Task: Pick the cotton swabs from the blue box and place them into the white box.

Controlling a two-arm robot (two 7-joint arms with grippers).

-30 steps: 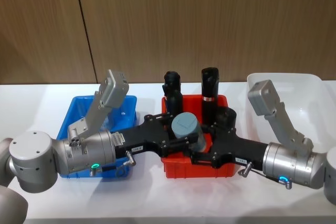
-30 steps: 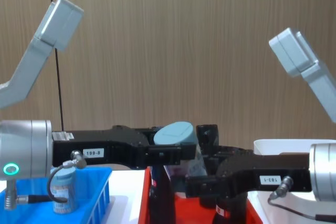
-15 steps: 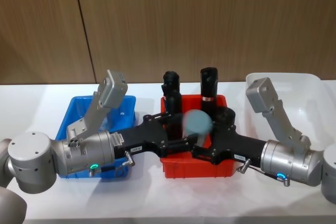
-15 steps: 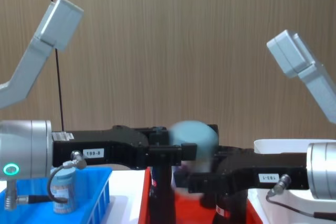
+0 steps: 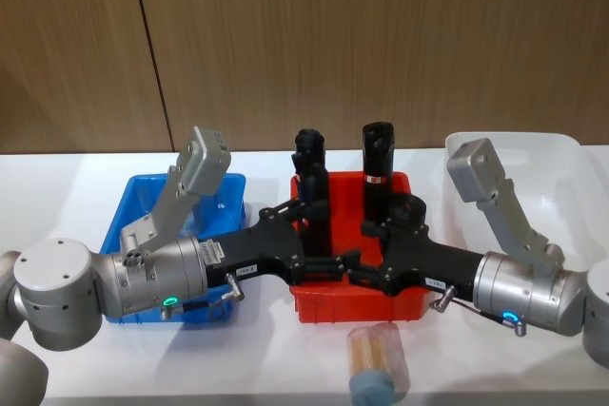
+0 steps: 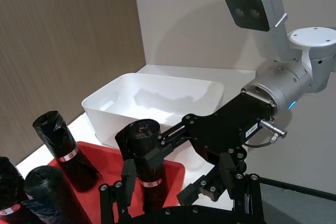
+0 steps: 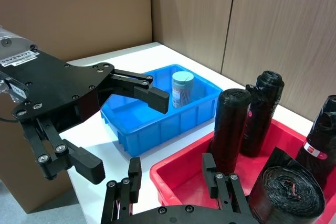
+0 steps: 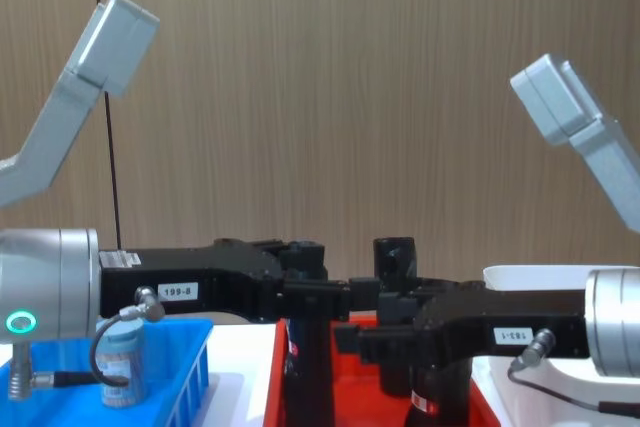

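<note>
Head view: swab tub [image 5: 376, 360] lay on table [image 5: 238, 358]. Wrist views: left gripper [image 7: 121, 129] and right gripper [image 6: 173, 177] had fingers spread, empty; second tub [image 7: 182, 88] stood in blue box [image 7: 168, 127].

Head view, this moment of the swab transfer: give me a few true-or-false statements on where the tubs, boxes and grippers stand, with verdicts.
1. A cotton swab tub lies on its side on the table, in front of the red tray. True.
2. The left gripper and the right gripper are both open and hold nothing. True.
3. The red tray holds cotton swab tubs. False: it holds black rolls.
4. A second cotton swab tub stands upright in the blue box. True.
5. A tub sits in the white box. False: no tub shows inside it.
6. The blue box is on the robot's right. False: it is on the left, and the white box is on the right.
</note>
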